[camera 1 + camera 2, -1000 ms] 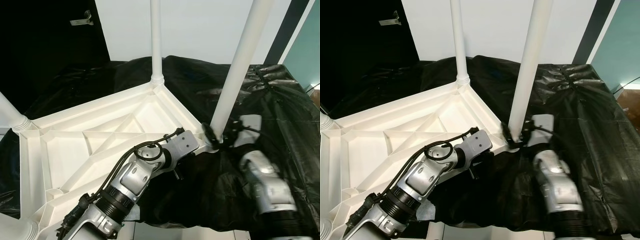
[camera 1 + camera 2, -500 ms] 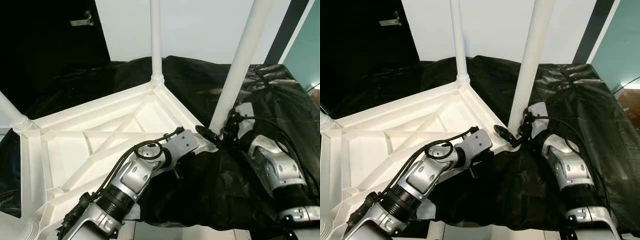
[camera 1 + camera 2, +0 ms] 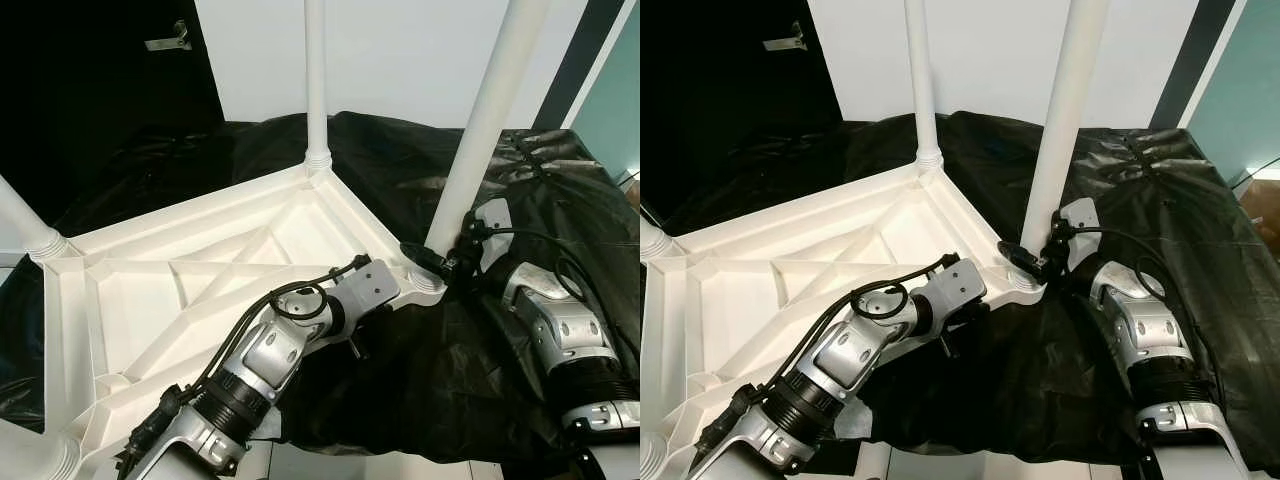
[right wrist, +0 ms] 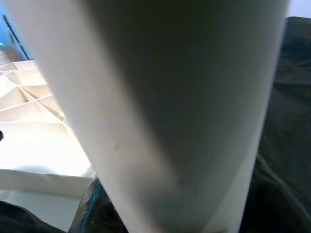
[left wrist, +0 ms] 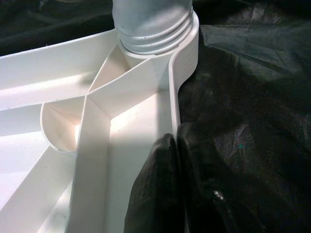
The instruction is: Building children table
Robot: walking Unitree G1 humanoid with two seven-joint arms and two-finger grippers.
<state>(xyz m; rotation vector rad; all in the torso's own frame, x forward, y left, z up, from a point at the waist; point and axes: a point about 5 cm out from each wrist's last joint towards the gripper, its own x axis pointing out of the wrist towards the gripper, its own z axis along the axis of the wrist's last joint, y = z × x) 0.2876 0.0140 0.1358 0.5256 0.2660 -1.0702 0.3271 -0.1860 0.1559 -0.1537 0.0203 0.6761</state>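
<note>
The white plastic table top (image 3: 200, 290) lies upside down on black cloth. A white leg (image 3: 485, 120) stands in its near right corner socket (image 5: 155, 29). My right gripper (image 3: 438, 258) straddles that leg just above the socket, one black finger (image 3: 1018, 252) lying across its front, and looks open around it. In the right wrist view the leg (image 4: 175, 97) is very close. My left gripper (image 5: 176, 141) is shut on the thin rim of the table top, a short way from the same corner.
Other legs stand at the far corner (image 3: 316, 80), the left corner (image 3: 20, 225) and the near left corner (image 3: 30, 455). Black cloth (image 3: 560, 190) covers the surface on the right. A dark door (image 3: 100, 80) and a white wall lie behind.
My right wrist has rolled and risen beside the leg. Its front finger still lies by the leg's base. The left arm has stayed put.
</note>
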